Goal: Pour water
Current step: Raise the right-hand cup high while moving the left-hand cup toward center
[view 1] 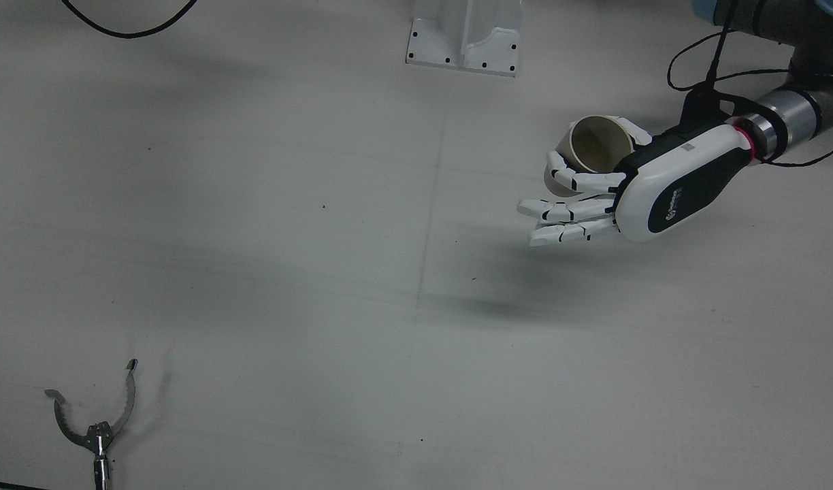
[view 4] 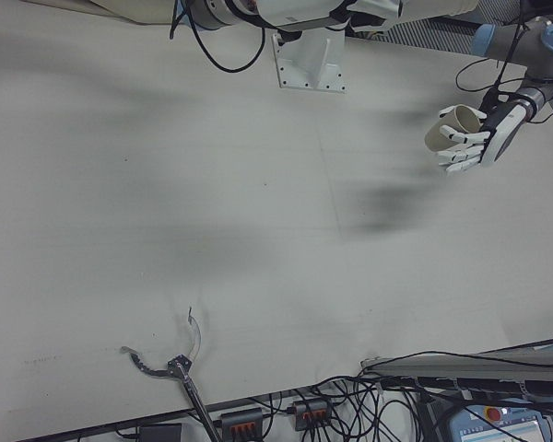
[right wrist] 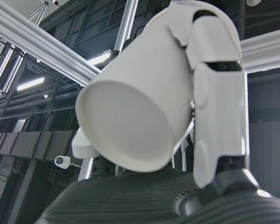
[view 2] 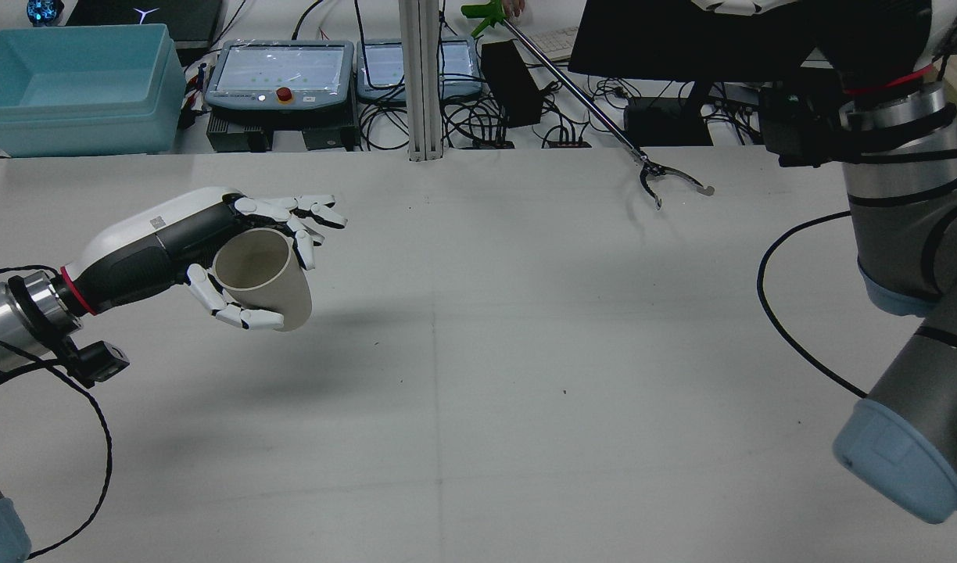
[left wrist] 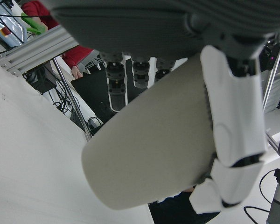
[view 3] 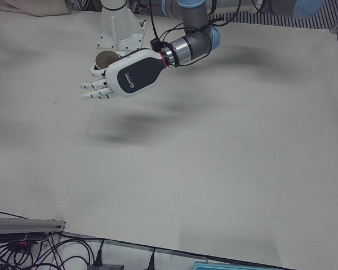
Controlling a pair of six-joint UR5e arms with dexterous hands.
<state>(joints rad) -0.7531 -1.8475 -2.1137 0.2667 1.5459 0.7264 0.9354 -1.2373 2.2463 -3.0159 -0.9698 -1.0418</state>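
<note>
My left hand [view 1: 661, 190] is shut on a beige paper cup [view 1: 597, 143] and holds it above the table, tilted, with its open mouth turned up and back toward the robot. The same hand [view 2: 158, 242] and cup [view 2: 263, 277] show at the left of the rear view, and the cup's side [left wrist: 149, 154] fills the left hand view. My right hand is raised high, mostly out of the table views. The right hand view shows it shut on a white paper cup [right wrist: 140, 107], whose base faces the camera against the ceiling.
A metal grabber tool [view 1: 96, 422] lies on the table at the operators' edge on my right arm's side. A white arm pedestal [view 1: 464, 41] stands at the robot's edge. A teal bin [view 2: 72, 86] and screens sit beyond the table. My right arm [view 2: 901, 156] rises at the right.
</note>
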